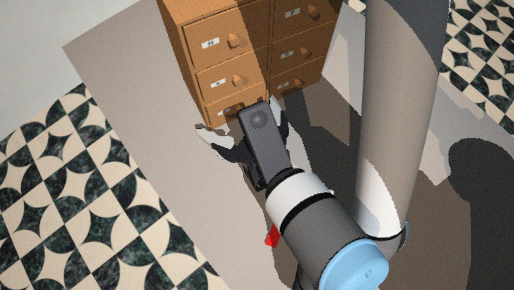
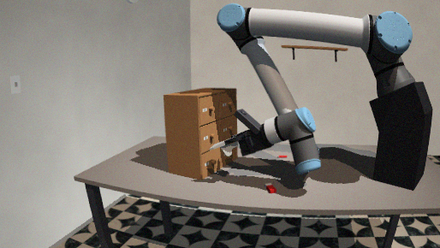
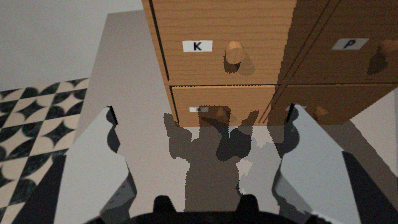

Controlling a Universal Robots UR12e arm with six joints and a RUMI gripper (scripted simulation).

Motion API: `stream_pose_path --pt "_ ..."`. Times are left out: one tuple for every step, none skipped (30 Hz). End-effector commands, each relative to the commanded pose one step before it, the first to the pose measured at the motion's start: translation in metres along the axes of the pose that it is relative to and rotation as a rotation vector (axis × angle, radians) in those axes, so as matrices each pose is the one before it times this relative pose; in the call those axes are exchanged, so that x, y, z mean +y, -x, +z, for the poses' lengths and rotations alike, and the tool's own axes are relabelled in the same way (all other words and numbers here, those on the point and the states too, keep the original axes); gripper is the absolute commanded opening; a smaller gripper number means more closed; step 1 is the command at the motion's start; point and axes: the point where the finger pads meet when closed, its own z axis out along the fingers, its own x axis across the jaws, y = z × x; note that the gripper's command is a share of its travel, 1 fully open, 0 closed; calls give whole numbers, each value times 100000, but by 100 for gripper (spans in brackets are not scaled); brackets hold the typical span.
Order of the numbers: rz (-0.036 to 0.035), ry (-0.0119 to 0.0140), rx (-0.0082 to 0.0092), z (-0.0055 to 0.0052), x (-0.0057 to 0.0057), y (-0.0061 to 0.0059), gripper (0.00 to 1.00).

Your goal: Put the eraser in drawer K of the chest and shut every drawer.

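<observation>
The wooden chest stands upright, its visible drawers flush. Drawer K is the middle one of the left column; its round knob sticks out beside the label. My gripper is open and empty, in front of the chest's left column; in the wrist view the K knob shows above and between the fingertips, apart from them. A small red block with a pale part lies on the table; I cannot tell for certain if it is the eraser.
A flat red item lies farther back on the table, hidden in the top view. Drawer P is right of K, and another drawer is below K. The arm crosses above the table's right part in the top view.
</observation>
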Motion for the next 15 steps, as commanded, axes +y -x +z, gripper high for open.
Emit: stream_pose_path --pt "23 2317 -16 -243 -176 15 100" --pt "5 575 -3 -49 -30 1 100" --pt "4 610 -2 -55 -31 1 100" --pt "0 0 0 0 0 0 100" --pt "0 0 0 0 0 0 100" --pt "2 646 -1 -61 -31 0 100" --pt "-1 682 0 -67 -31 0 100" --pt "-3 718 2 -74 -31 -1 100" --pt "-6 755 3 -81 -31 -2 100" --pt "-1 771 1 -77 -33 0 100" --pt "7 778 -4 -68 -37 2 100" --pt "4 813 -2 -76 -37 1 100" --pt "1 847 0 -83 -36 0 100" --pt "-3 882 2 -92 -34 -1 100" --pt "-8 916 5 -100 -33 -2 100"
